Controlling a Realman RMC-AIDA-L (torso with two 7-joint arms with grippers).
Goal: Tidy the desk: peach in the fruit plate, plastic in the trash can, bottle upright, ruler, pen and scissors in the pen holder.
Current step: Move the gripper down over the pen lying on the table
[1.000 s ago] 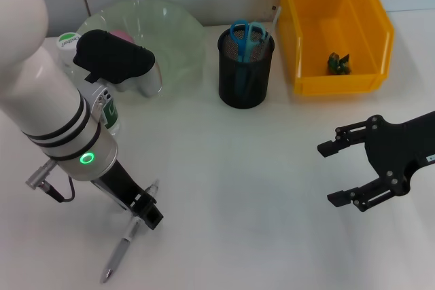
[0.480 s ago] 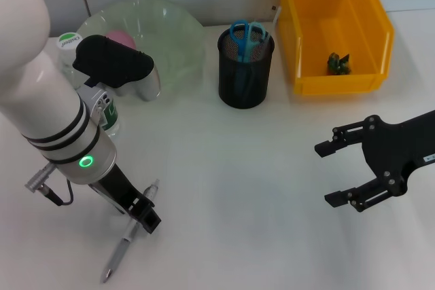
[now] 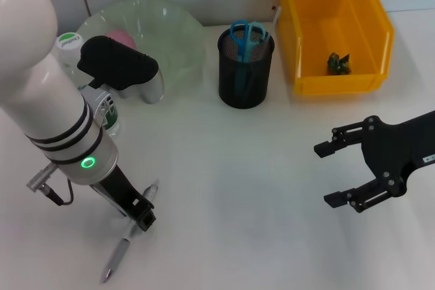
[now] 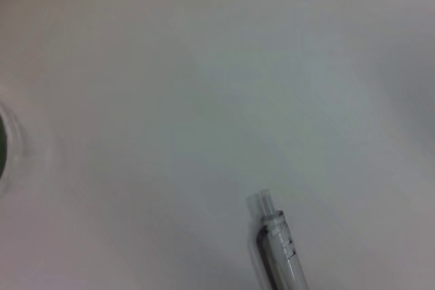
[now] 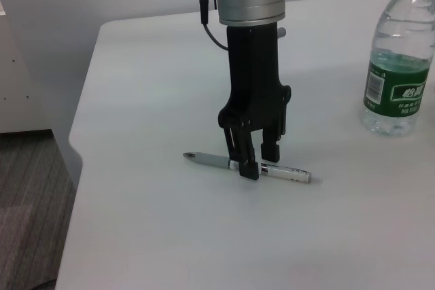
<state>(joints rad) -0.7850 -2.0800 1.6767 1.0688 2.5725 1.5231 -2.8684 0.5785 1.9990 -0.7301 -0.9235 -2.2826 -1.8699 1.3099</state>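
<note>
Left gripper (image 3: pixel 141 220) is down over the pen (image 3: pixel 126 238) near the table's front-left corner, fingers apart, straddling it. So it's the pen-grab step. Next up: squeeze, lift, carry to the pen holder (image 3: pixel 245 69). Right gripper (image 3: pixel 333 174) idles open by the right edge.

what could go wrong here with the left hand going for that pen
The left hand straddles the pen lying flat on the table, fingers almost at the surface: they may scrape it or pinch off-centre, so the pen could swivel or slip out. The upright bottle stands close beside the arm; a wide lift toward the pen holder might topple it.
</note>
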